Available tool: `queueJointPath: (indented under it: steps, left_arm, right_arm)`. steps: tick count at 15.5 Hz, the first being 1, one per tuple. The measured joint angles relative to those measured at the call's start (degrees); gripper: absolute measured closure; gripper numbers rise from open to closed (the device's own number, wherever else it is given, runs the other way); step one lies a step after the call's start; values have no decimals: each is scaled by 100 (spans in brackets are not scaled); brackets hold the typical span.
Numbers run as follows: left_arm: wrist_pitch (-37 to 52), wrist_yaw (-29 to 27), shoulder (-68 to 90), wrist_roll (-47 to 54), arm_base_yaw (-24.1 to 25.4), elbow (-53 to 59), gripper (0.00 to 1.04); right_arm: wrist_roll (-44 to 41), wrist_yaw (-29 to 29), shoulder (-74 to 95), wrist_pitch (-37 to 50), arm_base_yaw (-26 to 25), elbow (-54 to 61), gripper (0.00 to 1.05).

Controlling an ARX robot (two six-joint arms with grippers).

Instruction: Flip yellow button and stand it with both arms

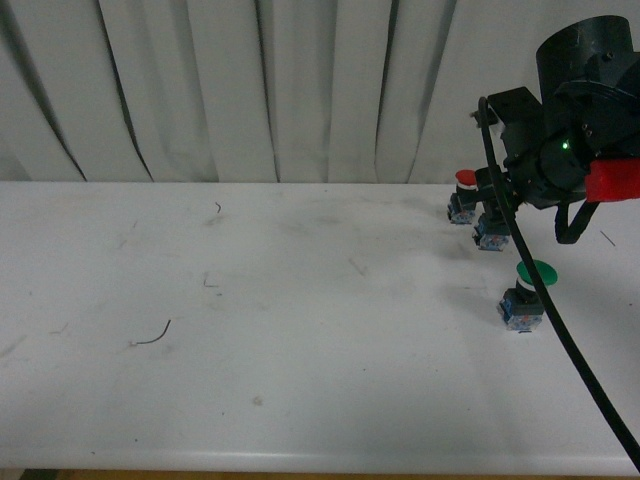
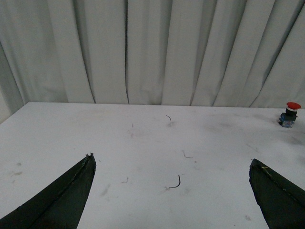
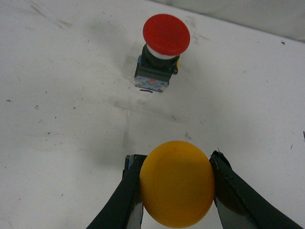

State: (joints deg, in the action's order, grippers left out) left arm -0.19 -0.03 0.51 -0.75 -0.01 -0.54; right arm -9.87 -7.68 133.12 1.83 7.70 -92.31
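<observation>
The yellow button point(image 3: 176, 183) shows its round yellow-orange cap between the two black fingers of my right gripper point(image 3: 176, 157), which is shut on the cap's sides. In the front view the right arm point(image 1: 570, 130) hangs over the table's far right. A blue-grey base point(image 1: 492, 233) just below it looks like the yellow button's, close to the tabletop; the cap is hidden there. My left gripper point(image 2: 171, 162) is open above bare table, its fingertips point(image 2: 88, 162) wide apart with nothing between them. It does not show in the front view.
A red-capped button point(image 3: 164, 38) point(image 1: 463, 198) point(image 2: 289, 113) stands upright just beyond the yellow one. A green-capped button point(image 1: 527, 294) stands nearer the front on the right. A short curl of wire point(image 1: 152, 335) lies left of the middle on the white table point(image 1: 300, 330). Curtains hang behind.
</observation>
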Motion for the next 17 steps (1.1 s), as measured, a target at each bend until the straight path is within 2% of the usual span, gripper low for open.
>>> queueJointPath:
  steps: [17]
  left_arm:
    - [0,0,0,0,0,0,7]
  right_arm:
    - [-116,-20,271,44,-17,-61,69]
